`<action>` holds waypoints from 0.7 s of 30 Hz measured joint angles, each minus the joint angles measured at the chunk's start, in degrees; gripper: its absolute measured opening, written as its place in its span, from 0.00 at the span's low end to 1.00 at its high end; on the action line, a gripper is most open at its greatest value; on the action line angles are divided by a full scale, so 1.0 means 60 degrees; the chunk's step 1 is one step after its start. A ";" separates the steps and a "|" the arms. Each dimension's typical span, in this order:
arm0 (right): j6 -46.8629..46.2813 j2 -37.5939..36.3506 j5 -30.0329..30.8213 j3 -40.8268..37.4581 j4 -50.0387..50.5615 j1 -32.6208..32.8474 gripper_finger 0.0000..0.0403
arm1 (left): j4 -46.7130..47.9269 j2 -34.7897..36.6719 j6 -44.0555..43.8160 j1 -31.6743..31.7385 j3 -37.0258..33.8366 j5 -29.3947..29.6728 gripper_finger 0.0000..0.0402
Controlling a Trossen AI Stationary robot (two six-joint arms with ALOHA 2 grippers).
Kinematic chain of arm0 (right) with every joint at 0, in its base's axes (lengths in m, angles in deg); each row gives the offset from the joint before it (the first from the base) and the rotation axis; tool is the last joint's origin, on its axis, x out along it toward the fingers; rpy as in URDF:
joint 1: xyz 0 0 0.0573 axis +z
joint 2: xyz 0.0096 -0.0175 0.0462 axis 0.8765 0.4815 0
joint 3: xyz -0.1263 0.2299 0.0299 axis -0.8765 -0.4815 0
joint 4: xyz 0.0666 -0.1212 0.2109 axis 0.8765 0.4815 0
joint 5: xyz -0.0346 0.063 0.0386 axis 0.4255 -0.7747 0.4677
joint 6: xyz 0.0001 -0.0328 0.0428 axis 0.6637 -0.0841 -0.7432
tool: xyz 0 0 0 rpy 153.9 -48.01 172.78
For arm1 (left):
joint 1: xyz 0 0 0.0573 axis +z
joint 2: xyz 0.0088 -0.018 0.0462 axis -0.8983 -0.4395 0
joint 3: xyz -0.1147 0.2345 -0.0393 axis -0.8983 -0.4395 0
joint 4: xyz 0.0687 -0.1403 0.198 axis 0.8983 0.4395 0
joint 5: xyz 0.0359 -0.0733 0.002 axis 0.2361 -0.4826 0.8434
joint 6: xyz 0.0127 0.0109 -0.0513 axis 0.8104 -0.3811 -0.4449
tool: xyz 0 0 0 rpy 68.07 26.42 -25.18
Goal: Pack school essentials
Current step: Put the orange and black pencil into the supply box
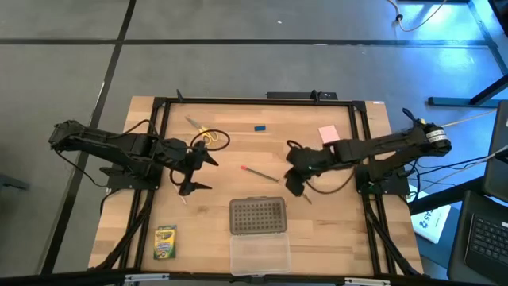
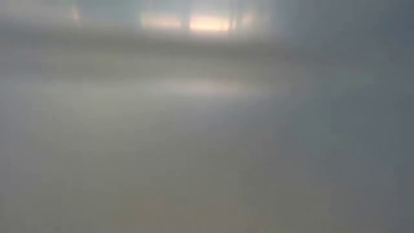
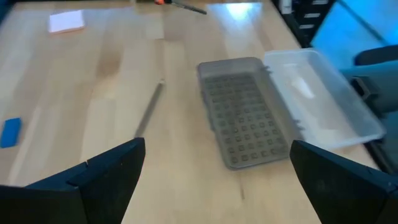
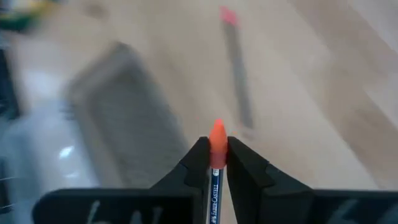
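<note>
My right gripper (image 1: 294,184) hangs above the table's middle, shut on a blue pencil (image 4: 216,186) with an orange-red end. My left gripper (image 1: 208,173) stands open left of centre, nothing between its fingers (image 3: 112,171). A grey pencil with a red end (image 1: 260,173) lies flat between the two arms. Yellow-handled scissors (image 1: 208,137), a blue eraser (image 1: 259,127) and a pink pad (image 1: 329,134) lie toward the far edge. The crayon box (image 1: 165,242) lies near the front left. The low view shows only blur. My right gripper pinches the pencil between its two fingertips, on the orange-red end (image 4: 217,134), whose tip pokes out past them. The blue shaft runs back between the fingers toward the wrist, along them. The fingers slant downward, and the pencil is lifted clear of the table.
A grey plastic case with a dotted bottom lies open, its clear lid folded out flat beside it toward the near edge. A dark frame (image 1: 159,119) borders the wooden table. Cables trail from both arms.
</note>
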 joint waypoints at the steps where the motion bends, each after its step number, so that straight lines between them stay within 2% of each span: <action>1: 0.0085 0.0002 -0.0004 0.0000 -0.0444 0.0200 0.11 | -0.0027 0.0000 0.0000 0.0000 0.0000 -0.0201 0.99; 9: 0.0734 0.0619 0.0095 0.0007 -0.2876 0.1386 0.11 | -0.0034 0.0000 0.0000 -0.0002 -0.0003 -0.0517 0.99; 17: 0.1333 0.1900 0.0039 0.0007 -0.4594 0.1986 0.11 | -0.0282 0.0000 -0.0004 -0.0004 -0.0004 -0.0991 0.99; 21: 0.1559 0.2357 -0.0403 0.0007 -0.5726 0.2179 0.11 | -0.0317 0.0000 -0.0004 -0.0004 -0.0004 -0.1026 0.99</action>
